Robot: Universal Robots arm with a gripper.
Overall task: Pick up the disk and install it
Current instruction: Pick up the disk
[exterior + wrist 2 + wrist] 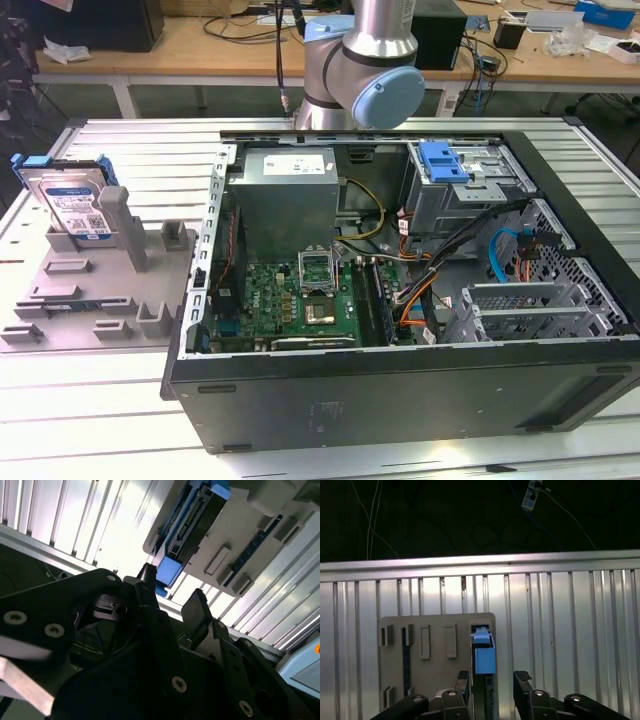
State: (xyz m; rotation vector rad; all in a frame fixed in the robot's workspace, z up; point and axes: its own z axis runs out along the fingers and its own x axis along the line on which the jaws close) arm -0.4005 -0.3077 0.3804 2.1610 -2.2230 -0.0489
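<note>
Matt black fingers of the end effector (492, 676) stand partly open and empty, lined up over the disk (483, 655) but clear of it. The disk, flat silver metal with a white-and-blue label, framed by a bright blue plastic bracket, stands on edge in a dull grey moulded holder (100, 290). The holder sits on the ribbed aluminium worktop (130, 150), to the exterior view's left of the open black computer case (400, 400). By this showing, nothing is picked up yet: lifting and installing are both left to do.
</note>
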